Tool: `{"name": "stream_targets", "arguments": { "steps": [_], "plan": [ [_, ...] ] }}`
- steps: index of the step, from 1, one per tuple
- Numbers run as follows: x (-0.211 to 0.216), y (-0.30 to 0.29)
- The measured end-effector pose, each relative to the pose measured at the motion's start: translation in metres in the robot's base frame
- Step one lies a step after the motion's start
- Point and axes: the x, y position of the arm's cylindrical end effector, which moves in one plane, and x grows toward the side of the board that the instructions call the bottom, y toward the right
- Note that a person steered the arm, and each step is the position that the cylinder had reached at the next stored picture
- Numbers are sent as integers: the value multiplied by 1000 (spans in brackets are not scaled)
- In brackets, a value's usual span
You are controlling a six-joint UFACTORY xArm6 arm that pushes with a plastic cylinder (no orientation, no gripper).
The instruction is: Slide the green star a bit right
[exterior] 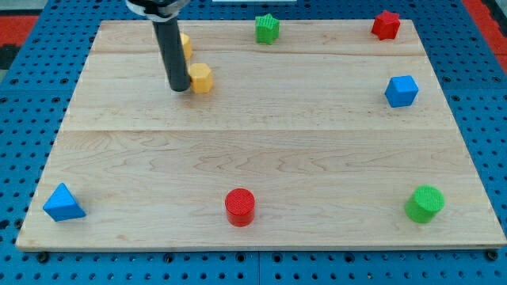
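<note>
Tip point(179, 89) touches yellow block point(201, 77), green star point(268, 28) apart.

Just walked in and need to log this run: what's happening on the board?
My tip sits at the view's upper left, right beside a yellow block, with another yellow block partly hidden behind the rod. The green star I'm meant to slide right stands untouched near the top edge, well to the tip's right.
</note>
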Motion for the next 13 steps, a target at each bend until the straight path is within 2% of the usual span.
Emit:
{"name": "stream_targets", "arguments": {
  "steps": [2, 4, 5, 6, 7, 8, 9, 10, 11, 12, 13],
  "plan": [
    [-3, 51],
    [48, 52],
    [50, 87],
    [29, 189],
    [-15, 259],
    [-70, 300],
    [-129, 281],
    [-161, 191],
    [-159, 164],
    [-144, 203],
    [-105, 183]
  ]
}}
